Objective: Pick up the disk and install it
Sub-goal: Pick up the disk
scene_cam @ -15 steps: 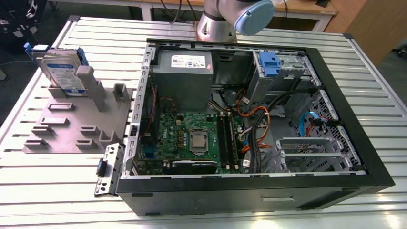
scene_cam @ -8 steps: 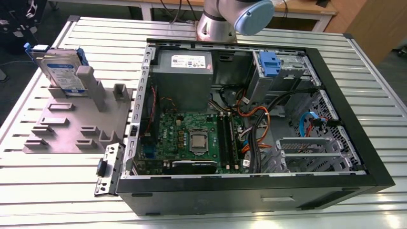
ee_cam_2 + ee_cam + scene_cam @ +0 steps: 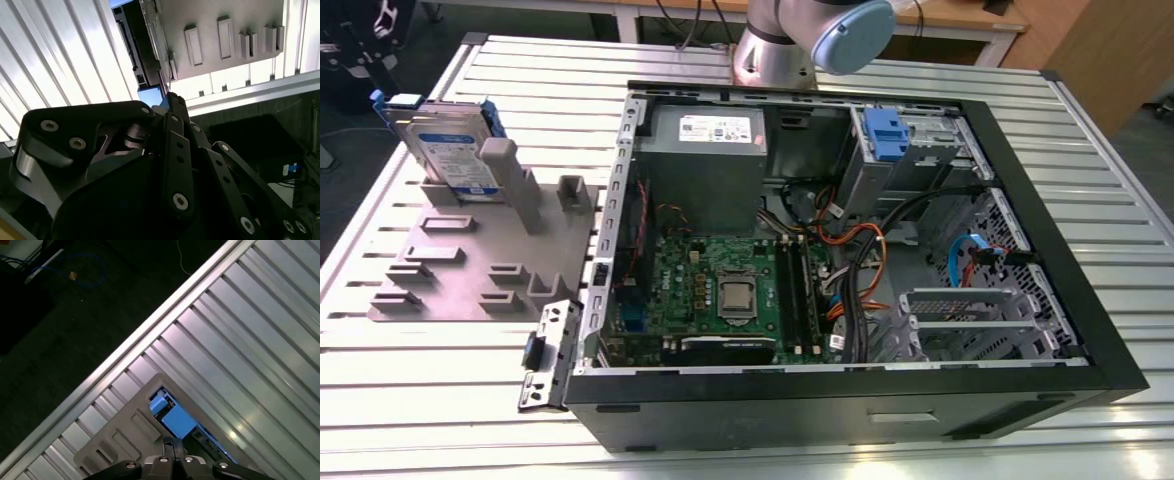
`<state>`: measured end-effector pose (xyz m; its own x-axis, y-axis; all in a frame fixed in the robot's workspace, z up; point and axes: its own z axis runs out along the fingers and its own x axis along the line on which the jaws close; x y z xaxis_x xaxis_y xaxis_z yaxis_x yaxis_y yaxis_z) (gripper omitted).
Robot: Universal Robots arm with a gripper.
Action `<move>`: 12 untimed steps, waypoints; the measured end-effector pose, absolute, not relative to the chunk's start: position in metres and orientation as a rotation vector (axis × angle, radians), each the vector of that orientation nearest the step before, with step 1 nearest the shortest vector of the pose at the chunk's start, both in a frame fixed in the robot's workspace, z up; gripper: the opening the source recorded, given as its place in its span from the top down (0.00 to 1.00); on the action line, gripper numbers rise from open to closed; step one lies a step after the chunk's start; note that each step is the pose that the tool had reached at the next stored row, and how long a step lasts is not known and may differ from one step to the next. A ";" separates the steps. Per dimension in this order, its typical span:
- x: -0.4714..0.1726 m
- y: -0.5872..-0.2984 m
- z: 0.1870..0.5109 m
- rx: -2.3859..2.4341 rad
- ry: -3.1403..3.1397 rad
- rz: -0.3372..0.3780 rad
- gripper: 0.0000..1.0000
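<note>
The disk (image 3: 454,145) stands upright on its edge in a slot of the grey plastic holder (image 3: 467,270). The holder lies near the corner of the tabletop (image 3: 427,400) at the exterior view's left, on the side of the arm's base, and beside the open computer case (image 3: 854,400). In the first wrist view the gripper (image 3: 172,442) hangs above the disk (image 3: 175,420), close to its top edge. The black fingers are together and hold nothing. From there the disk lies straight below them, and its thin upper edge shows as a long narrow strip. The disk is flat silver metal with bright blue parts at its ends. The tabletop is ribbed aluminium.
</note>
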<state>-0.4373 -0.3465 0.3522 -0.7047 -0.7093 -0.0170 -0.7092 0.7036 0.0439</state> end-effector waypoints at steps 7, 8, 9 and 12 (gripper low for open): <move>-0.437 -0.347 0.352 1.364 -2.825 -0.074 0.89; -0.437 -0.347 0.352 1.386 -2.814 -0.074 0.89; -0.437 -0.347 0.352 1.405 -2.804 -0.074 0.89; -0.437 -0.347 0.352 1.458 -2.776 -0.073 0.89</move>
